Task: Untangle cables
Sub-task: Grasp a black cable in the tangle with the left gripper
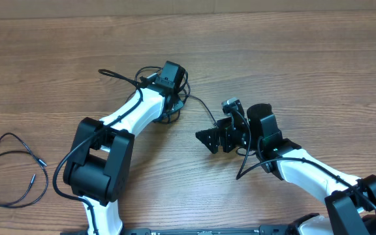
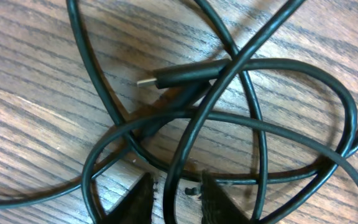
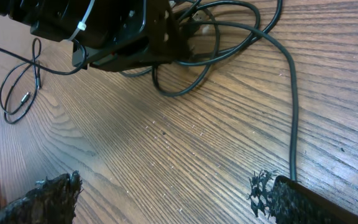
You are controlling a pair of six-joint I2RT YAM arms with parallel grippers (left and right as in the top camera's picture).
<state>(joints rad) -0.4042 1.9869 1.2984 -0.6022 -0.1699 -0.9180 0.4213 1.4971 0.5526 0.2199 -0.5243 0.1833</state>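
Observation:
The cables (image 2: 253,124) lie in a knot of thin black loops on the wood, one plug with a silver tip (image 2: 146,81) pointing left. My left gripper (image 2: 176,200) stands over the knot (image 1: 175,108) with its fingers (image 2: 138,202) narrowly apart around one strand (image 2: 174,180). A sliver of wood shows beside that strand, so I cannot tell if it is pinched. My right gripper (image 1: 206,139) hangs wide open and empty (image 3: 166,199) to the right of the knot. One strand (image 3: 293,124) runs from the knot to beside its right finger (image 3: 297,202).
A separate thin black cable (image 1: 12,170) with small plug ends lies looped at the table's left edge and also shows in the right wrist view (image 3: 17,93). The left arm's black wrist (image 3: 117,31) is over the knot. Thicker arm cables (image 1: 253,160) trail beside the right arm.

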